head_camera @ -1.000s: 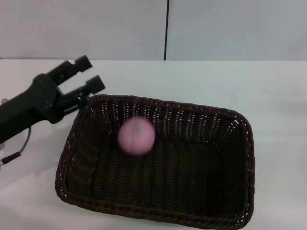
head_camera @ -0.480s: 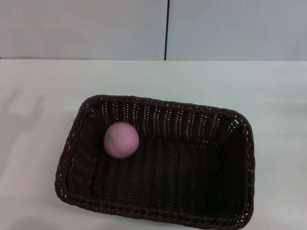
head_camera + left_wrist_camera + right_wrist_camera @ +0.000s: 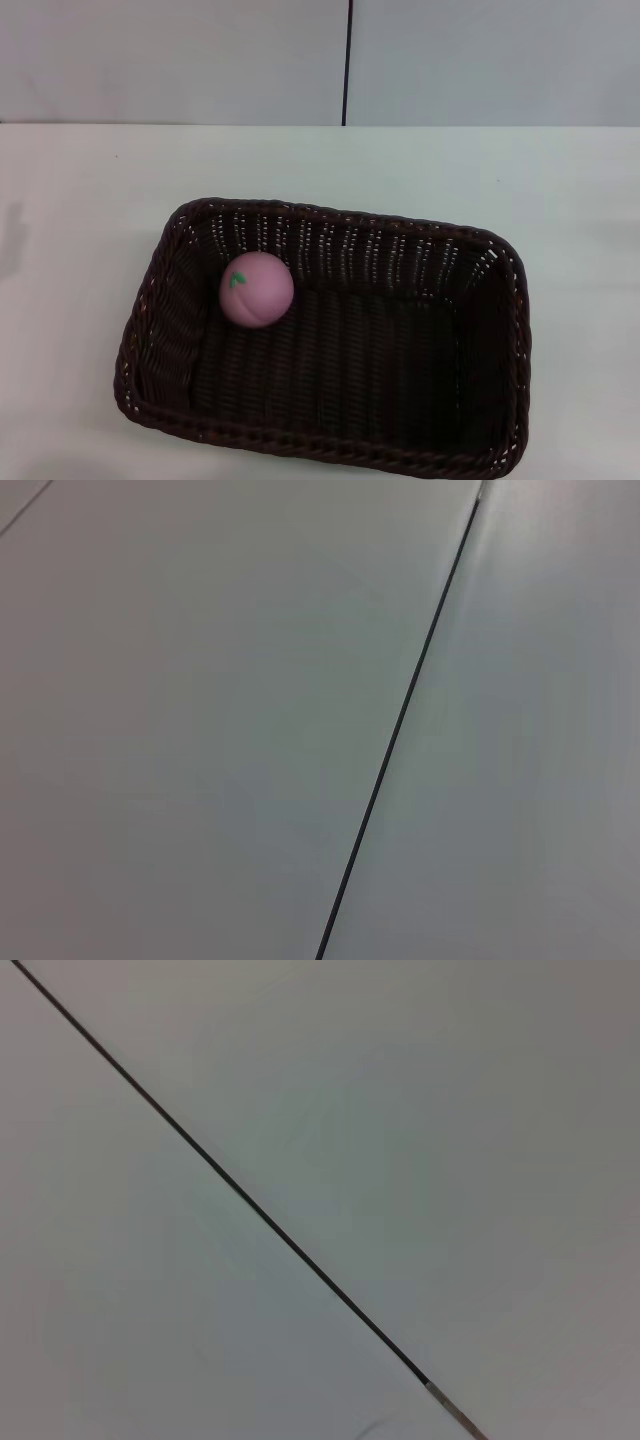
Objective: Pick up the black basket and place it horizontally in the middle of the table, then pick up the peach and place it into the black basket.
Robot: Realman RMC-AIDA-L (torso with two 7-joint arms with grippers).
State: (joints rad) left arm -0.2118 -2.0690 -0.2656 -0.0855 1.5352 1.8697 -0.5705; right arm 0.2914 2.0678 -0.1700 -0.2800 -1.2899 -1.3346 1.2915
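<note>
Peach (image 3: 257, 289) inside black basket (image 3: 490, 400); claws apparently out of view.

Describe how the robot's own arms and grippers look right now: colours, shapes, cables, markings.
Neither arm nor gripper shows in any current view, so their look cannot be described. The head view holds only the black basket with the peach inside it on the table. Both wrist views face a plain grey wall with a thin dark seam.

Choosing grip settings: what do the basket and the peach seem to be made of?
The black basket: looks like woven wicker or a plastic imitation, dark brown-black with a slight sheen; plaited strands, braided rim and openwork sides show. The peach: probably foam or soft plastic, matte pink, smooth with a printed green leaf.
</note>
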